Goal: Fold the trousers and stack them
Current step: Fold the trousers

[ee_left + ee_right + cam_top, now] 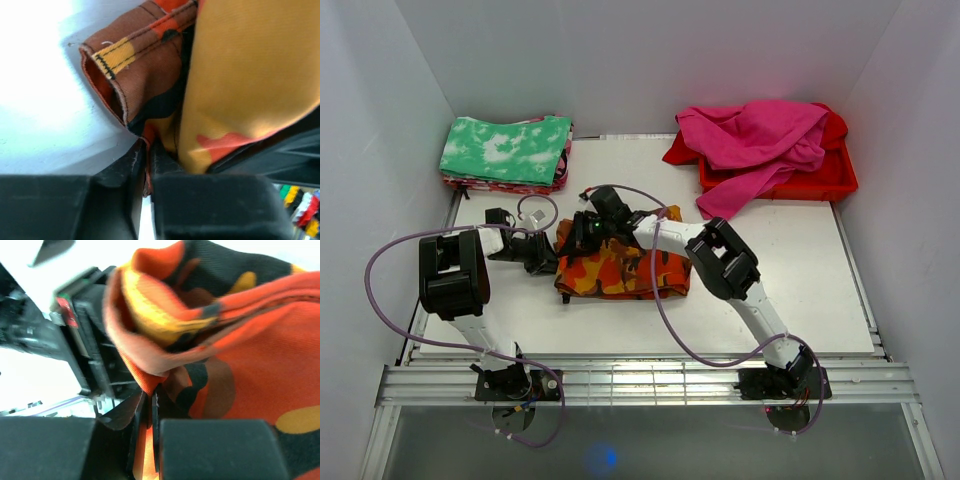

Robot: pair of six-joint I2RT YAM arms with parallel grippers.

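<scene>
From above, the soft cotton trousers in orange, red, yellow and dark brown camouflage print [620, 268] lie as a folded, rather thick bundle on the middle of the white tabletop [800, 290]. They are only a little apart from the folded green-and-white mottled cloth [505, 150] at the far left and from the red plastic tray [840, 180] with magenta garments at the far right. The left fingers [545, 258] meet the left edge of the bundle, and the right fingers [582, 230] are at its far left corner, near to them. In the left wrist view, the left fingers [131, 167] stand almost together with a thin edge of the trousers [150, 75] pinched between them. A stitched hem, open like a small tube, rises just above the grip. In the right wrist view, the right fingers [127, 415] are closed on an orange layer of the trousers [240, 340], and the cloth bulges in loose folds above them. My judgement is that the fabric is light, limp and not slippery, with no fragile part. It will sag and unfold wherever it is not supported, and the layers can slide apart. The best hold seems to be the doubled, stitched hem or waistband, because the seams give more thickness, and all layers should be taken together at two separated corners.
</scene>
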